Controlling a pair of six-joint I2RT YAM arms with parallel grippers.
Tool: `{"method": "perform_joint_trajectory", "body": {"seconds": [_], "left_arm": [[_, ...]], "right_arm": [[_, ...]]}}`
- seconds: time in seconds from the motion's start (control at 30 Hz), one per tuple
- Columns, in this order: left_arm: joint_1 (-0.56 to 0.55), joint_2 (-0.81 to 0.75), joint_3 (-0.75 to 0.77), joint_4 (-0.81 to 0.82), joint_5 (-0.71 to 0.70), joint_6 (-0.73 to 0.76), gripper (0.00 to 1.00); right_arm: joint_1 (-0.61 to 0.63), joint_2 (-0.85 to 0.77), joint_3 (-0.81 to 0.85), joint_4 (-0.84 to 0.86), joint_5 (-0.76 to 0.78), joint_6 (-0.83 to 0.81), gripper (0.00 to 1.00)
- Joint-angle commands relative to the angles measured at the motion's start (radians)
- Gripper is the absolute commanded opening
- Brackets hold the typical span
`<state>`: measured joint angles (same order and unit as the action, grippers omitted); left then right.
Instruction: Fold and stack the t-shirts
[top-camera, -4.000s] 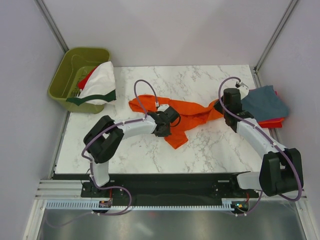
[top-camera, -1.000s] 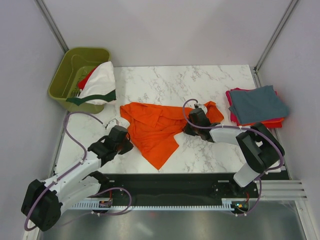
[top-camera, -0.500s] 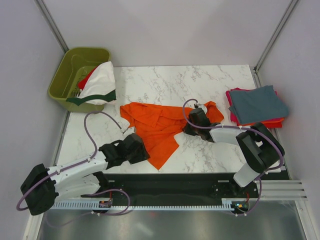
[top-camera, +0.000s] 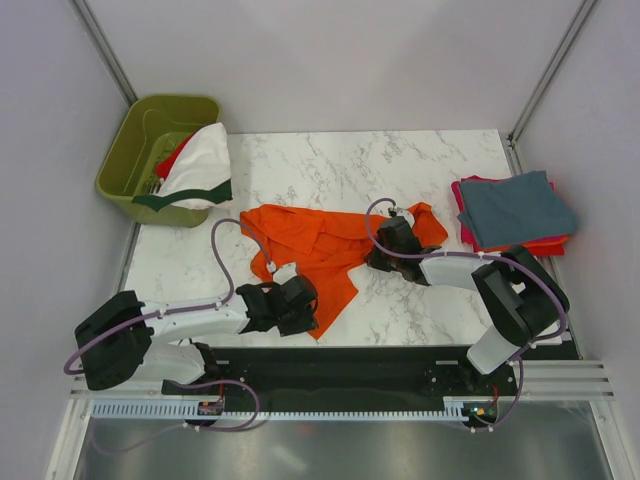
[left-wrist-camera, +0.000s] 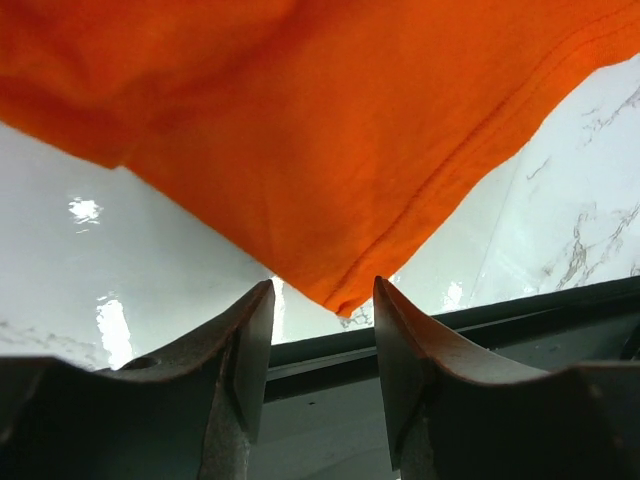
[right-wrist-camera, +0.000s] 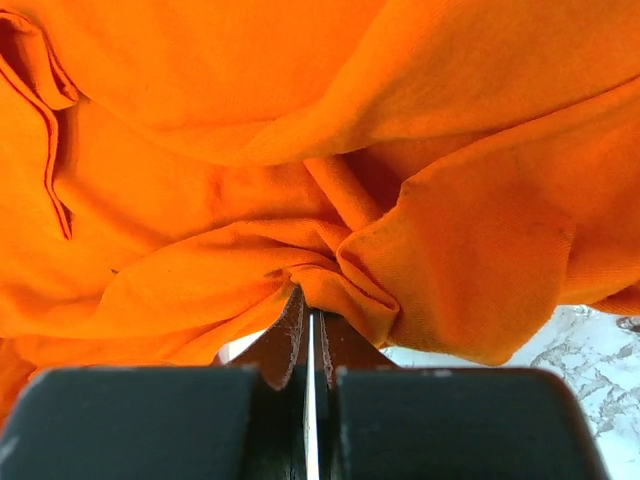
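The bright orange t-shirt (top-camera: 318, 248) lies rumpled across the middle of the table. Its lower corner (left-wrist-camera: 340, 290) points toward the front edge. My left gripper (top-camera: 310, 312) sits low at that corner, open, with the cloth tip just ahead of its fingertips (left-wrist-camera: 262, 300) and nothing between the jaws. My right gripper (top-camera: 384, 252) is shut on a bunched fold of the orange t-shirt (right-wrist-camera: 330, 270) at the shirt's right side. Folded t-shirts are stacked at the right, slate blue-grey (top-camera: 516, 206) on top, with magenta and red edges under it.
An olive-green bin (top-camera: 135, 150) stands at the back left. A white t-shirt with dark green trim (top-camera: 200, 165) hangs over its rim, with red cloth (top-camera: 173, 157) behind it. The table's dark front edge (left-wrist-camera: 480, 320) runs just below the left gripper.
My left arm has swung right along the front of the table to the shirt's lower corner, and its jaws have opened. The right arm has come down, still gripping.
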<state>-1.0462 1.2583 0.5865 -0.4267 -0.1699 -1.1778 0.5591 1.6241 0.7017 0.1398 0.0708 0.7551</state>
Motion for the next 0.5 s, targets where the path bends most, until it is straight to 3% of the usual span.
{"method": "perform_joint_trajectory", "body": {"seconds": [0.0,0.33,0.47], "left_arm": [[-0.032,0.045,0.044,0.051,-0.02,-0.063,0.53],[-0.051,0.131,0.062,0.049,-0.025,-0.077,0.52],[-0.063,0.18,0.085,0.043,-0.031,-0.08,0.47]], "right_arm": [[-0.007,-0.018,-0.015,0.027,-0.002,-0.008,0.0],[-0.004,-0.023,-0.021,0.032,-0.006,-0.008,0.0],[-0.005,-0.027,-0.024,0.035,-0.008,-0.007,0.0]]}}
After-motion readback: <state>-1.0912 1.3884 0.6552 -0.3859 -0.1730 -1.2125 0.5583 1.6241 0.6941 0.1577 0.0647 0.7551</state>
